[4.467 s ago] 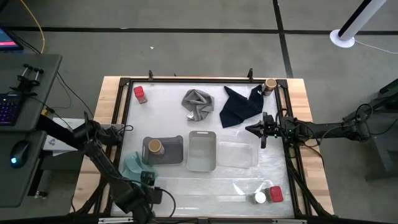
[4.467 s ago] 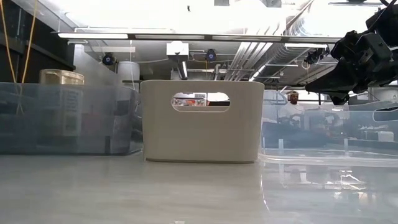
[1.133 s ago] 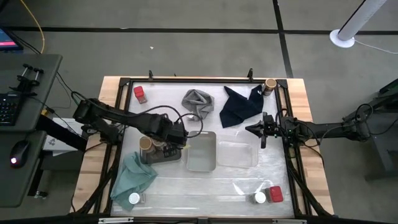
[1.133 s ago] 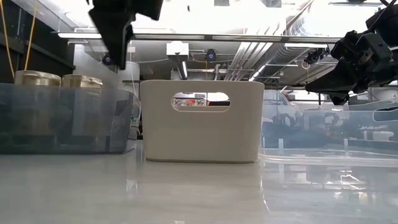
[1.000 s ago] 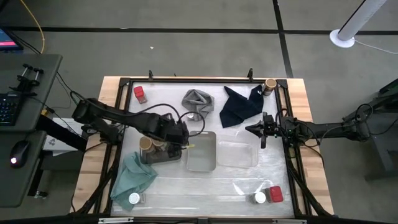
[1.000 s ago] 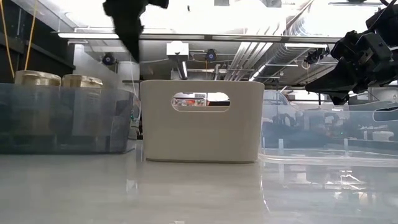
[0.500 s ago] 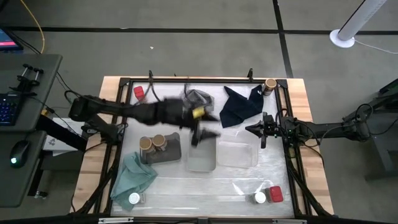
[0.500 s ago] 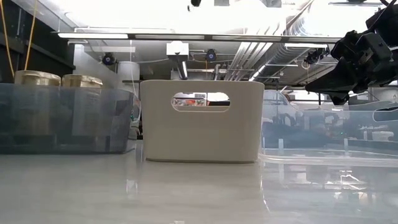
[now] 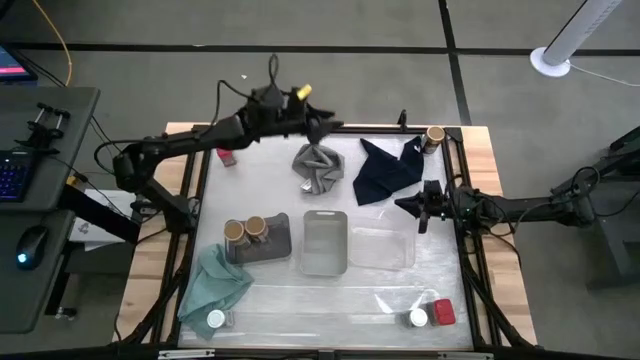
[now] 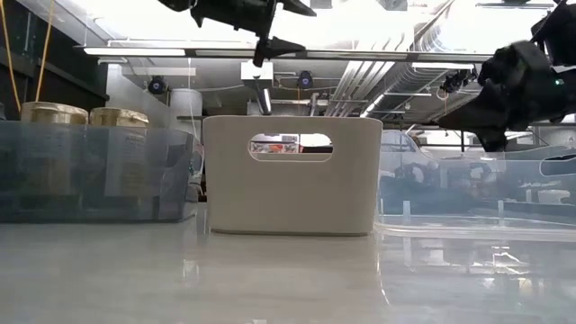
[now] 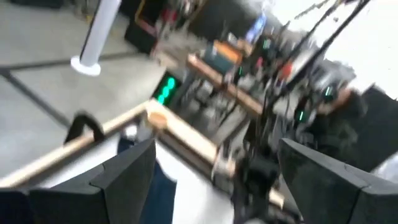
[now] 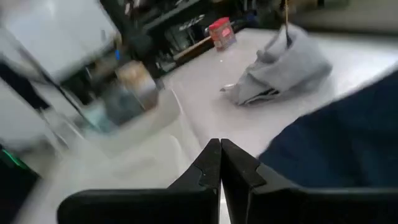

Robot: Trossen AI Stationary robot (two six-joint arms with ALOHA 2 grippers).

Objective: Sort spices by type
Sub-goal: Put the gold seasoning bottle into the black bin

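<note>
Two tan-topped jars point(image 9: 245, 230) stand in the grey-tinted tray point(image 9: 281, 245). A third tan-topped jar point(image 9: 434, 135) stands at the far right corner. One red jar point(image 9: 226, 156) sits near the far left, half under the left arm. Another red jar point(image 9: 444, 312) and a white-topped jar point(image 9: 418, 318) stand near right. A second white-topped jar point(image 9: 215, 320) stands by the teal cloth point(image 9: 215, 285). My left gripper point(image 9: 325, 127) hovers open, high over the far edge beyond the grey cloth point(image 9: 318, 165). My right gripper point(image 9: 420, 212) waits shut beside the navy cloth point(image 9: 385, 170).
A beige bin point(image 9: 324, 242) stands mid-table between the grey-tinted tray and a clear tray point(image 9: 380, 248). A dark frame rail point(image 9: 300, 128) runs round the table. In the left wrist view the far right corner jar point(image 11: 157, 117) and the other arm show ahead.
My left gripper has risen from above the grey-tinted tray and swung fast toward the table's far edge, passing over the beige bin's far end and the grey cloth. It now points toward the right side. The tray now holds two jars instead of one.
</note>
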